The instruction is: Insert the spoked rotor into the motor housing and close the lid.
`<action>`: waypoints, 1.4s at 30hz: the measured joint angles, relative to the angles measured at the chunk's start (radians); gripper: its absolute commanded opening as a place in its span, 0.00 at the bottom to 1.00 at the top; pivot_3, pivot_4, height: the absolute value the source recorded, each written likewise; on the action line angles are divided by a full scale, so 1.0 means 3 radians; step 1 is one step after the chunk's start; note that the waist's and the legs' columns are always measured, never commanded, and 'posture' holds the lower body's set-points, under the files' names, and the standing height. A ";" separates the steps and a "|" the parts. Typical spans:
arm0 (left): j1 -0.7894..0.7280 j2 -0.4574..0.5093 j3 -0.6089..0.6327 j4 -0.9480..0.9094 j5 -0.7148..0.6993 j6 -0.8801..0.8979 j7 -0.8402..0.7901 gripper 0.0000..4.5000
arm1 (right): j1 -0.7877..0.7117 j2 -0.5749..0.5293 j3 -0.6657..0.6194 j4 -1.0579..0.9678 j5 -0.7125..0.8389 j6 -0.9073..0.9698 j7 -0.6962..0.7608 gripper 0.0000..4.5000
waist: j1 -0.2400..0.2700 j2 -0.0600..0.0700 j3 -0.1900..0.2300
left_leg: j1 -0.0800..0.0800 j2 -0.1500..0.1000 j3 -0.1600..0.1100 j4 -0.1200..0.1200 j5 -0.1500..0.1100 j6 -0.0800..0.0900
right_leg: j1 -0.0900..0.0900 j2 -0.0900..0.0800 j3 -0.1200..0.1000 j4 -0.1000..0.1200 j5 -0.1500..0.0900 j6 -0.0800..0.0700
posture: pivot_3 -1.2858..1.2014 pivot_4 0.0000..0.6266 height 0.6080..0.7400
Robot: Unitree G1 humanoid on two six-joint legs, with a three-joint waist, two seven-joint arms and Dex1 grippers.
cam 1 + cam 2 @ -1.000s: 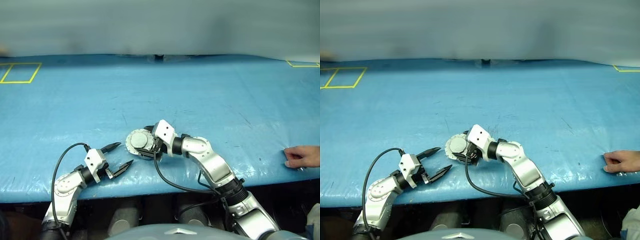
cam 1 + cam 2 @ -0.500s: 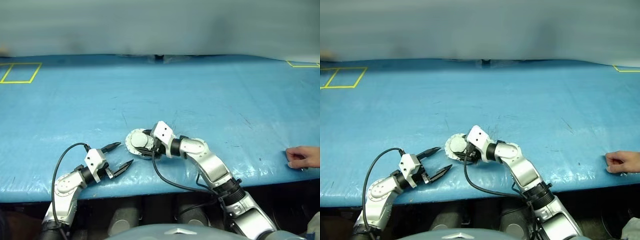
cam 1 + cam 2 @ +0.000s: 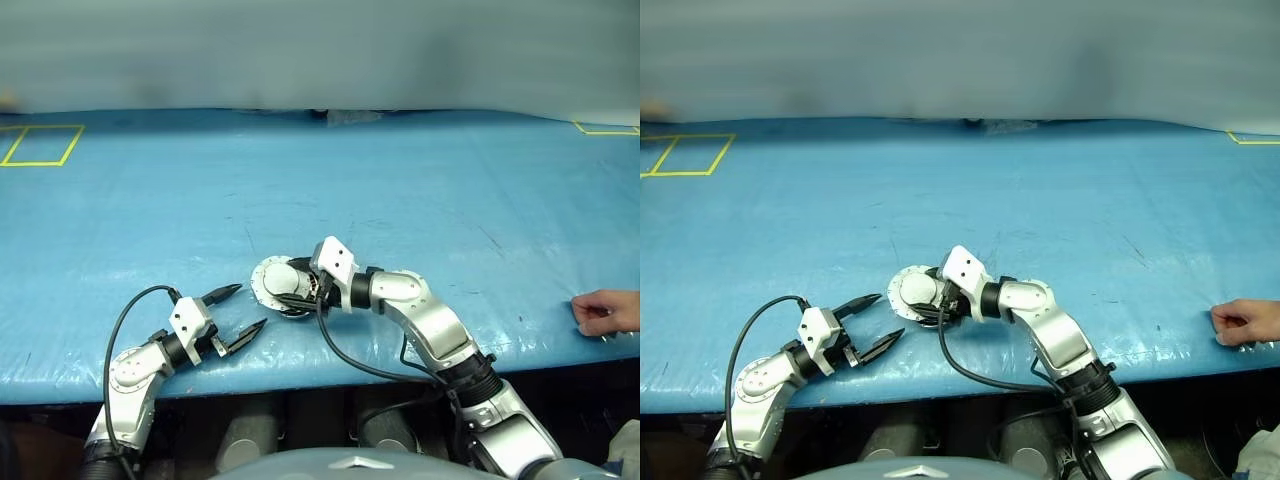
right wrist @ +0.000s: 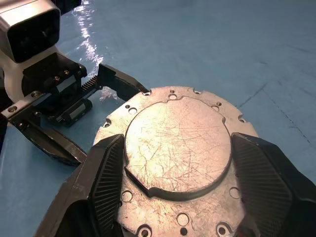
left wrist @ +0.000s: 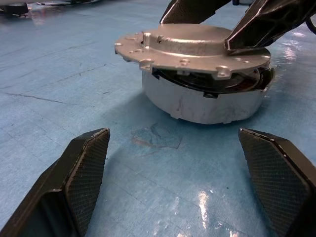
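Observation:
The silver lid (image 4: 177, 148) lies a little askew on top of the round motor housing (image 5: 202, 106), near the table's front edge. In the gap under the lid shows a dark rim, likely the spoked rotor (image 5: 222, 83). My right gripper (image 3: 292, 291) reaches in from the right, shut on the lid, with its fingers (image 4: 106, 187) pressed on either side of the raised hub. My left gripper (image 3: 248, 307) rests low to the left of the housing, pointing at it, open and holding nothing.
A person's hand (image 3: 605, 312) rests on the blue table (image 3: 400, 190) at its front right edge. A yellow tape square (image 3: 40, 145) marks the far left, and another yellow mark (image 3: 605, 128) the far right. A black cable loops from each wrist.
My right gripper's fingers have closed in onto the lid's hub. The left arm, the housing and the lid have stayed where they were.

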 measured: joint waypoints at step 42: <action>-0.0007 -0.0034 -0.0004 0.0047 0.0003 -0.0075 -0.0002 0.99 | -0.0336 -0.0385 0.0020 0.0422 -0.0176 -0.0267 0.0575 0.68 | 0.0008 0.0000 0.0000 | 0.0000 -0.0001 -0.0001 0.0002 0.0000 0.0000 | 0.0002 -0.0002 -0.0001 -0.0001 0.0001 0.0000 | 0.52 0.24 1.00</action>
